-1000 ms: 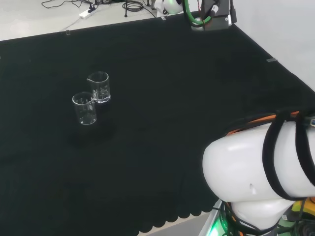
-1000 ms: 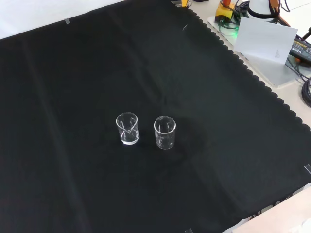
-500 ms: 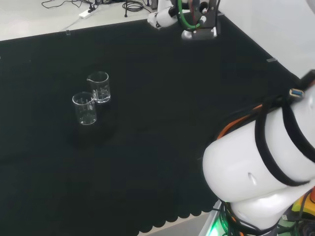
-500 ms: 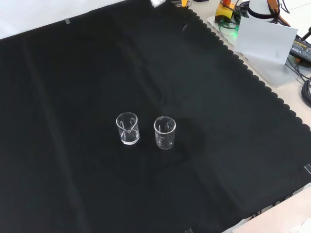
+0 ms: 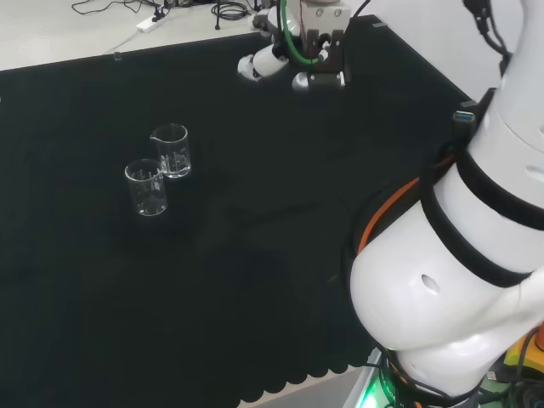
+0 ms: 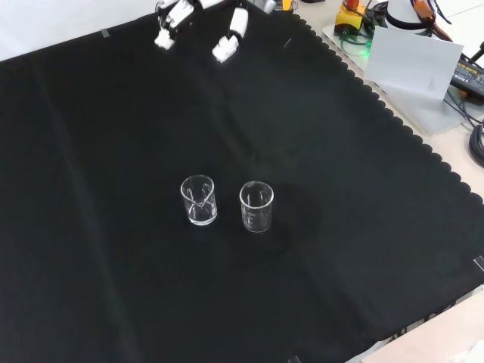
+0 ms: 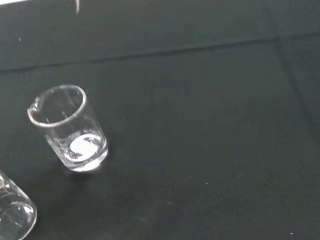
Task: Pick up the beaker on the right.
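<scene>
The black cloth point(image 6: 363, 227) spreads wide under the arm point(image 5: 459, 255); the hand point(image 6: 198, 19) hangs above it, fingers spread and holding nothing. This looks like the approach: two beakers stand well apart from the hand, and the next move calls for lowering it beside the right beaker point(image 6: 256, 206), clear of the other beaker point(image 6: 199, 200).

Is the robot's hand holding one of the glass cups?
No, the hand hangs far above both clear glass beakers, which stand untouched on the black cloth.
</scene>
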`<state>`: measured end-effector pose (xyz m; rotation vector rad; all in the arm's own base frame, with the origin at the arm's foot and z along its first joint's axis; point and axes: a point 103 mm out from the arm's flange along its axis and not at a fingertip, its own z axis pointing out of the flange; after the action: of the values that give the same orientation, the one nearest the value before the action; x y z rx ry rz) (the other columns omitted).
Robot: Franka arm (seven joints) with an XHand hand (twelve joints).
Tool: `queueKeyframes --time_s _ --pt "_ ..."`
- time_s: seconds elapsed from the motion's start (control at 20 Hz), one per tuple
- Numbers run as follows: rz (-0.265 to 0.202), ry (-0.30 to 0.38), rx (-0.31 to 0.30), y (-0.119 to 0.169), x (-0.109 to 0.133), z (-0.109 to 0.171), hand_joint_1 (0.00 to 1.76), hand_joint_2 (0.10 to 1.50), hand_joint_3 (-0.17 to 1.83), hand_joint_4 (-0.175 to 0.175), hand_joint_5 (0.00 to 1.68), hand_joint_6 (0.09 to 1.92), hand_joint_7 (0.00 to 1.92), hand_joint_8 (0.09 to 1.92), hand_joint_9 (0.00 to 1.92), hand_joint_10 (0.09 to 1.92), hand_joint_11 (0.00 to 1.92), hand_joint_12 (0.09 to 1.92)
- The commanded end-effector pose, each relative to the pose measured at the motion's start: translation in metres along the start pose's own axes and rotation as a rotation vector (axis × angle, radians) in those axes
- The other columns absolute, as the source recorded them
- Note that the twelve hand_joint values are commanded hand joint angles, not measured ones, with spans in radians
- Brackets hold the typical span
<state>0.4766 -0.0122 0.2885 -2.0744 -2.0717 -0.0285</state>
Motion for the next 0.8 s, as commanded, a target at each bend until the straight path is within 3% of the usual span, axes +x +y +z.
queueKeyframes --time_s 0.05,0.8 --pt "-0.106 0.114 -0.014 0.079 0.013 0.041 0.73 0.72 0.55 -0.049 0.31 0.09 0.23 0.62 0.39 0.65 0.00 1.33" --pt "-0.248 0.227 0.060 0.116 0.039 0.107 0.76 0.65 0.59 -0.047 0.30 0.09 0.22 0.62 0.38 0.65 0.00 1.32"
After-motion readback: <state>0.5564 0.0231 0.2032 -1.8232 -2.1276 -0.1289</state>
